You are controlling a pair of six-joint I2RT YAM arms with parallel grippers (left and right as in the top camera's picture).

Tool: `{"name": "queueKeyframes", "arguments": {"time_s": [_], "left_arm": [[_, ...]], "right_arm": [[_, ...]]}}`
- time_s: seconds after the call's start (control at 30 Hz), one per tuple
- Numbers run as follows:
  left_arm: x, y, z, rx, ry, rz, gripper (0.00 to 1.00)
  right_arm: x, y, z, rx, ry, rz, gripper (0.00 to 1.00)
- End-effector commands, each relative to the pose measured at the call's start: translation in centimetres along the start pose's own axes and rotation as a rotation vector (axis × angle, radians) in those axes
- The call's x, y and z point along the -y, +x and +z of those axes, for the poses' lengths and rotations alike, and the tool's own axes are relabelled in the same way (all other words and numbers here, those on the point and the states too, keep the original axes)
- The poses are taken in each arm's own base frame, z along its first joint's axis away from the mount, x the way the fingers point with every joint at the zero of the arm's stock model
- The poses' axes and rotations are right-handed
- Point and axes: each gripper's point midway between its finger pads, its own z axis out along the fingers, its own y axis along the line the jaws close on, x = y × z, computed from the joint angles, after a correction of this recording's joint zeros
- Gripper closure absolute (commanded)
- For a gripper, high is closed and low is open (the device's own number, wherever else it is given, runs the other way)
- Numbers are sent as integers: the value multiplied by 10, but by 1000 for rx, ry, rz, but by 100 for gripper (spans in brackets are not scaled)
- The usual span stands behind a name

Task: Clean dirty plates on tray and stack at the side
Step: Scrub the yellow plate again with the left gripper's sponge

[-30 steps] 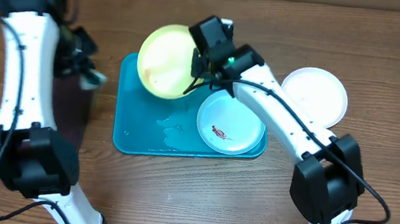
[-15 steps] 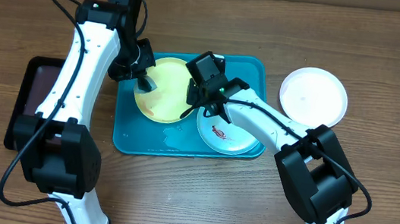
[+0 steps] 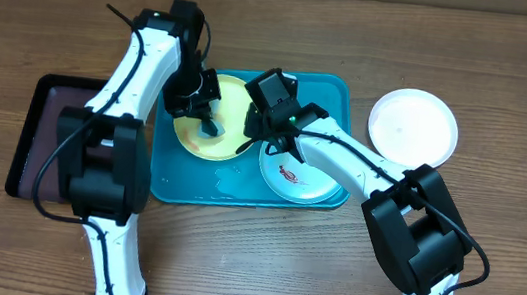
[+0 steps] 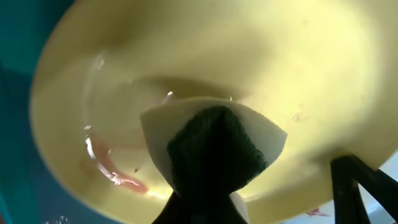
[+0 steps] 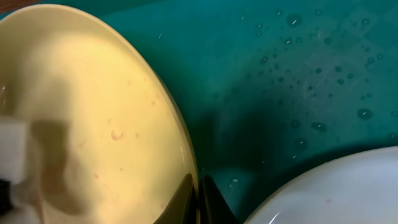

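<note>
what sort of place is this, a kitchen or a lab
Likely a robotics lab bench, not a kitchen: a left arm and right arm stand at a wooden table, handling a yellow-green plate on a turquoise tray.

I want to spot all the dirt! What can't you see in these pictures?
Left wrist: the sponge hides the middle of the yellow plate.
Right wrist: the picture's edge cuts off the light blue plate.
Overhead: the left arm covers part of the black tray.
</note>
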Motion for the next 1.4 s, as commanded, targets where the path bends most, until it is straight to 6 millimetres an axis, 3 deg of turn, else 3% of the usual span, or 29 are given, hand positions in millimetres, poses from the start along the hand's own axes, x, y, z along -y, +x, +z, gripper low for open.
{"name": "queueKeyframes", "arguments": {"time_s": [0.0, 0.27, 0.5, 0.83, 1.03, 1.2, 1.37], "left_arm": [[5, 2, 8, -23, 19, 76, 96], [3, -3, 11, 2, -9, 193, 95], [-8, 7, 36, -23, -55, 200, 96], [-26, 20, 58, -58, -103, 191, 96], [-69, 20, 64, -32, -325, 143, 96], [-120, 10, 35, 82, -649, -6, 96], [-140, 0, 11, 178, -812, -62, 96]], "right_arm": [[1, 3, 1, -23, -14, 23, 96], [5, 6, 3, -33, 1, 22, 96], [8, 10, 22, -37, 6, 21, 96], [9, 7, 22, -21, 14, 23, 96], [15, 4, 22, -3, 43, 19, 96], [15, 4, 22, 0, 46, 18, 96], [16, 4, 22, -2, 48, 17, 96]]}}
